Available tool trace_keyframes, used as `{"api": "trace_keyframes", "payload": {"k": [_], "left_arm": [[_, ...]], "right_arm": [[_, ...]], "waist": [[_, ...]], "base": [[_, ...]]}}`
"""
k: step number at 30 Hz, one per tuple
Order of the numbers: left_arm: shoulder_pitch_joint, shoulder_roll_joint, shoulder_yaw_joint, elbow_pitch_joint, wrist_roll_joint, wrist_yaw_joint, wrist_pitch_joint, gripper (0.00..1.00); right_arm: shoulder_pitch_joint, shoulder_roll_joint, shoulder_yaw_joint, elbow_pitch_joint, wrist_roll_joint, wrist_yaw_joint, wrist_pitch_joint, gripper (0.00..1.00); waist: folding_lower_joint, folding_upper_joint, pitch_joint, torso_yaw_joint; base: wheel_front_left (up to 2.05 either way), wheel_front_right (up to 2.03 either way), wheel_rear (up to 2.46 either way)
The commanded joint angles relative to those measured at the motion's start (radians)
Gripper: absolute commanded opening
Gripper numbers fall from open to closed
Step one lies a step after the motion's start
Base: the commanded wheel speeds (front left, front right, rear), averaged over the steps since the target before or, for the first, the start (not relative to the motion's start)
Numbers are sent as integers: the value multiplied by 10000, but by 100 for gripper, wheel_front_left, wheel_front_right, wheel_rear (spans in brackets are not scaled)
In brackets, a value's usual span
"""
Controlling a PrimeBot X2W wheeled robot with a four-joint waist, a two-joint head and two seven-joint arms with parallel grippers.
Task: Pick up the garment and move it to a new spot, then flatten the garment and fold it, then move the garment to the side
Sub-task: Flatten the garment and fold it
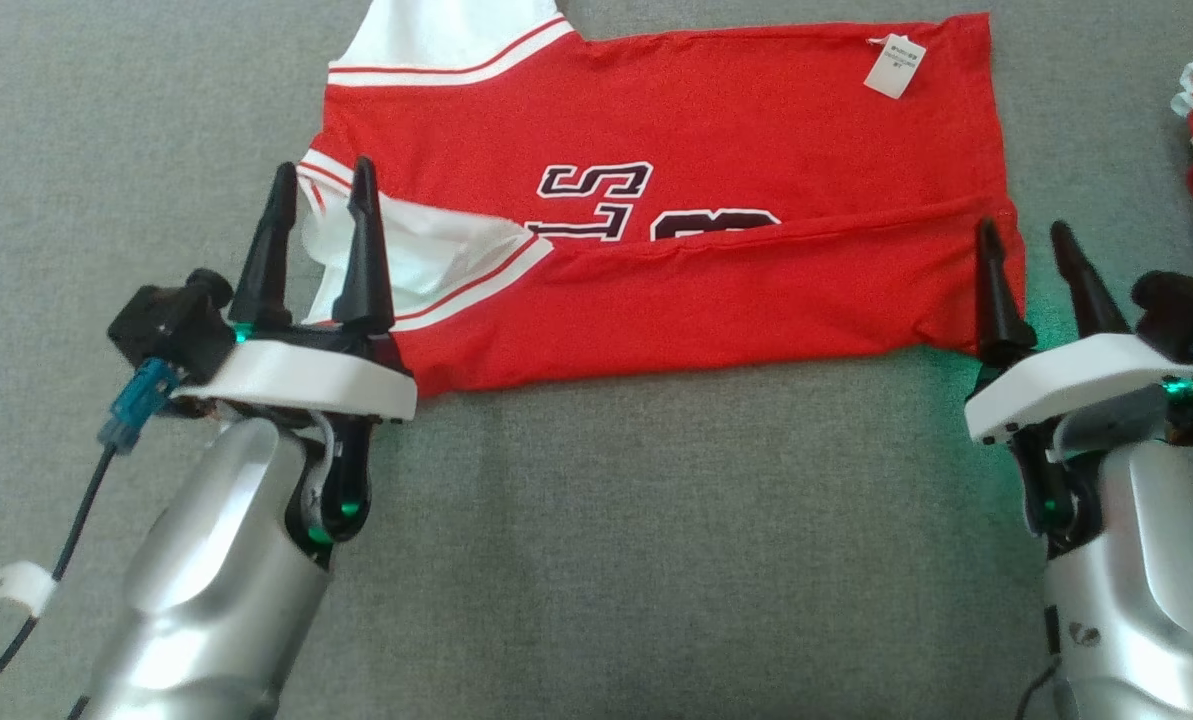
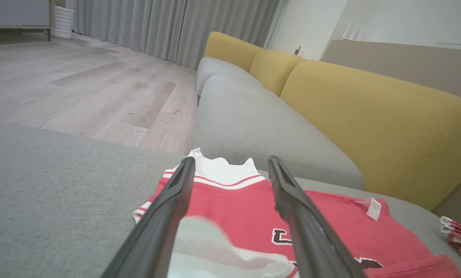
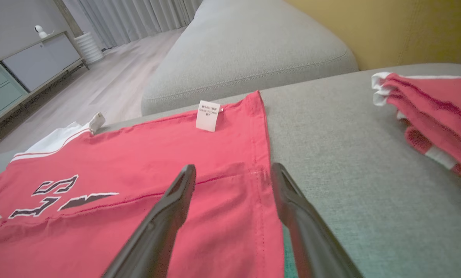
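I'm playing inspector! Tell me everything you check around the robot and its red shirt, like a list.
Surface: grey cushion.
Job's things: red jersey lying flat, near edge folded over, white label at far right corner.
Clutter: another red garment, bunched at the right.
Grippers: left gripper open over the white sleeve; right gripper open at the jersey's right edge.
Cables: black cable with white tag beside left arm.
Surroundings: yellow backrest, wood floor, grey curtains.

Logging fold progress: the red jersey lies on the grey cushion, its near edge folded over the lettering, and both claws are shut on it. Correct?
Not quite. Both claws are open: the left claw and right claw stand with jaws apart at the near corners of the jersey, gripping nothing, as the head view shows. The rest holds.
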Motion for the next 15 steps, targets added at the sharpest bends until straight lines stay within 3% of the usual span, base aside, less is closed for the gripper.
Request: {"api": "trace_keyframes", "payload": {"k": [1, 7, 15], "left_arm": [[-189, 209, 417, -358, 89, -67, -100, 100], [951, 286, 737, -1118, 219, -78, -119, 100], [2964, 395, 956, -1818, -222, 443, 101, 100]], "right_arm": [[-92, -49, 172, -450, -77, -7, -132, 100], [693, -49, 118, -1518, -300, -7, -293, 100], [1965, -49, -180, -2485, -439, -7, -190, 100]], "waist": [[-1, 0, -20, 0], [-1, 0, -193, 14], [-1, 0, -501, 131]], "base": [[0, 0, 0], [0, 0, 0], [0, 0, 0]]}}
